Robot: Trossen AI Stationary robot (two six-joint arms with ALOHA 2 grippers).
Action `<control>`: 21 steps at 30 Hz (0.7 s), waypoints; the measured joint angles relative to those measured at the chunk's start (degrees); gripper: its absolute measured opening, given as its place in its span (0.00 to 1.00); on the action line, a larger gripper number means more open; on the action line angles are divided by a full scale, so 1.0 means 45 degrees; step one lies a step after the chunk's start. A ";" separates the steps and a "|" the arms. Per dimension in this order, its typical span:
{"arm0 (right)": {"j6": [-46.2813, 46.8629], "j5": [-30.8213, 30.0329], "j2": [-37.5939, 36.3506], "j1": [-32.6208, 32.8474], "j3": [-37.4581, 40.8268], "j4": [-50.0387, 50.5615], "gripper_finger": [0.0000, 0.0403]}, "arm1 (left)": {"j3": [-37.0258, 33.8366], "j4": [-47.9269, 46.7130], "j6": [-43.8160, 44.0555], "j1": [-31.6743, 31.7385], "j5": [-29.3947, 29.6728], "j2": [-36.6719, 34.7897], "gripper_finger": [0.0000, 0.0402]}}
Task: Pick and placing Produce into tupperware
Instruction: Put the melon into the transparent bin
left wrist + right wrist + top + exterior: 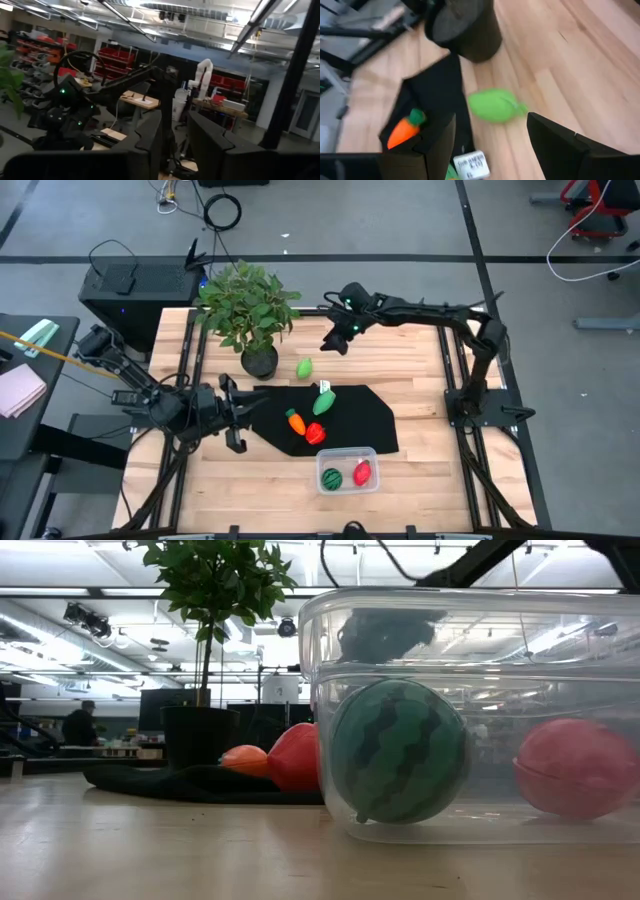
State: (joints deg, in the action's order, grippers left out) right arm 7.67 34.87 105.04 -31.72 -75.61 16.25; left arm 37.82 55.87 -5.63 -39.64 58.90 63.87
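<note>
Hovering right gripper [333, 343] over the light green produce [304, 367] on the worktop [420, 370], fingers open. We should centre, then descend. Tupperware [347, 469] holds 2. Left gripper [243, 423] fingers: slightly apart, empty.

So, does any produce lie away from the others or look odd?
Yes. One light green fruit lies on the bare wood off the black mat, near the potted plant, while the carrot sits on the mat and the watermelon is already in the tupperware. Nothing looks spilled or damaged.
</note>
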 joint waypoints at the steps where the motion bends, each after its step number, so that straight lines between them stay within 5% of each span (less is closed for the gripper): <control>1: 0.0123 0.0413 0.0155 -0.0066 0.0000 -0.0398 0.63 | 0.0000 -0.0013 0.0005 0.0000 0.0121 -0.0049 0.26; 5: 0.1135 0.1719 0.1003 -0.0399 -0.0005 -0.1816 0.62 | 0.0000 -0.0004 0.0004 0.0000 0.0431 -0.0219 0.26; 10: 0.2459 0.1478 0.1861 -0.0661 -0.0005 -0.3002 0.62 | 0.0000 -0.0018 0.0009 0.0000 0.0446 -0.0227 0.26; 21: 0.0703 -0.3126 0.1877 0.0662 -0.0818 -0.3906 0.62 | 0.0005 -0.0057 0.0021 -0.0164 0.0445 -0.0300 0.26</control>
State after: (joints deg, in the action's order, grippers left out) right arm 10.83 20.81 113.49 -28.74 -79.30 -1.32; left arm 37.85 55.61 -5.53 -40.38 60.90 62.52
